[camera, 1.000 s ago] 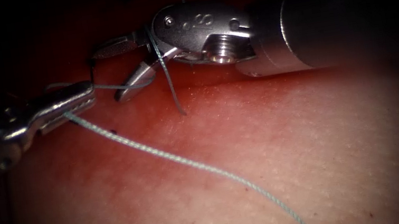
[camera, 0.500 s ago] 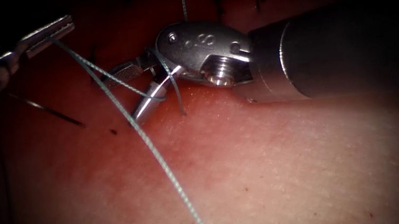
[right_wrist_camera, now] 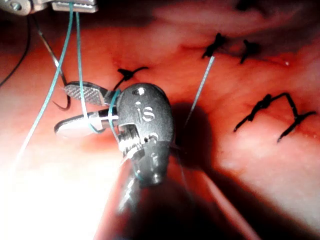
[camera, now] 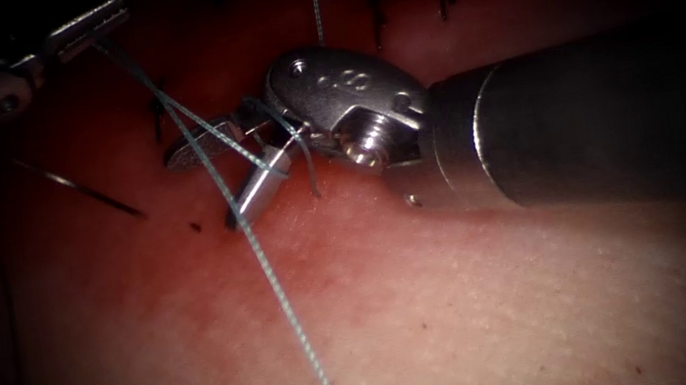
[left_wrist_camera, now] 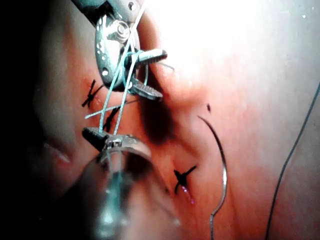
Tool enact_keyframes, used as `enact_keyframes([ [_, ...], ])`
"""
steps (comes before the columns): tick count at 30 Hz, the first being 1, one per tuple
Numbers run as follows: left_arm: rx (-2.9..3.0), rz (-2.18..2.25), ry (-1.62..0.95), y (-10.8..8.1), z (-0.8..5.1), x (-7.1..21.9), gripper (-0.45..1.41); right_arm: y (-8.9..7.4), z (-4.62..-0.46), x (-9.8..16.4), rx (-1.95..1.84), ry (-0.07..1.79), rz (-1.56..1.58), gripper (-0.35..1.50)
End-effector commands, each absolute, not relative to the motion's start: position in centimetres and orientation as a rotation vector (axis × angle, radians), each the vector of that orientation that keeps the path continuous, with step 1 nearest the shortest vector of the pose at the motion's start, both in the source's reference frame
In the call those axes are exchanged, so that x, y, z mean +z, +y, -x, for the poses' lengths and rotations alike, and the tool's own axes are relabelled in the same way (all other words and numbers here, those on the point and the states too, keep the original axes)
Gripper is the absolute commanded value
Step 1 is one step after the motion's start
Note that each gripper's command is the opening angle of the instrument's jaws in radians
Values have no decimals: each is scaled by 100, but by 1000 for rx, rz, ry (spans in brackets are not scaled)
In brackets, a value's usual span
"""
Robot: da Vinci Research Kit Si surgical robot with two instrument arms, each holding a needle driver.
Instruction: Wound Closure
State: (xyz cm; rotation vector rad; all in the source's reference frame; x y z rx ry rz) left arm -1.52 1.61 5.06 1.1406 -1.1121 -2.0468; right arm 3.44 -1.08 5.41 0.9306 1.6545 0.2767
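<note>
The left tool (camera: 115, 14) has its jaws clenched on the thread (camera: 288, 311) and holds it up and to the left, so that one strand runs taut down to the right tool (camera: 203, 190), while the other passes in front of its jaws. The right tool's jaws stand apart and grasp nothing; the thread is wound around them near the hinge, seen close in the right wrist view (right_wrist_camera: 87, 112).

To do this well, I judge that the left tool should keep even tension, enough that the winding does not slide off the tips, but not so much that it drags on the tissue (camera: 469, 292). The right tool's jaws lie just above the surface and should stay clear of it.

The needle (left_wrist_camera: 222, 165) lies free on the tissue, out of it, held by neither tool. In the endoscope view it is a dark line (camera: 80, 188) left of the right tool and below the left one. I cannot tell on which side of the cut it lies.

Dark stitches (right_wrist_camera: 270, 110) sit beyond the tools, and a pale cut end (camera: 314, 4) stands by one of them. The slack thread trailing over the tissue and the loose needle, both near the taut strand, could snag.
</note>
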Motion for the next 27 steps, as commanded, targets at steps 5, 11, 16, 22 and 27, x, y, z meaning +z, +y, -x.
enact_keyframes([
  [5,-2053,-1157,-1108,166,156,533,-45,-97,-352,538,371,1704,-886,89],
  [11,-2076,-1197,-1053,154,151,552,-45,-76,-342,526,466,1749,-829,88],
  [16,-2084,-1201,-1044,145,156,554,-45,-67,-339,526,493,1769,-798,88],
  [22,-2079,-1186,-1051,134,160,558,-45,-56,-332,525,617,1811,-739,86],
  [27,-2158,-1090,-1094,118,175,567,-45,-49,-331,529,751,1825,-737,81],
])
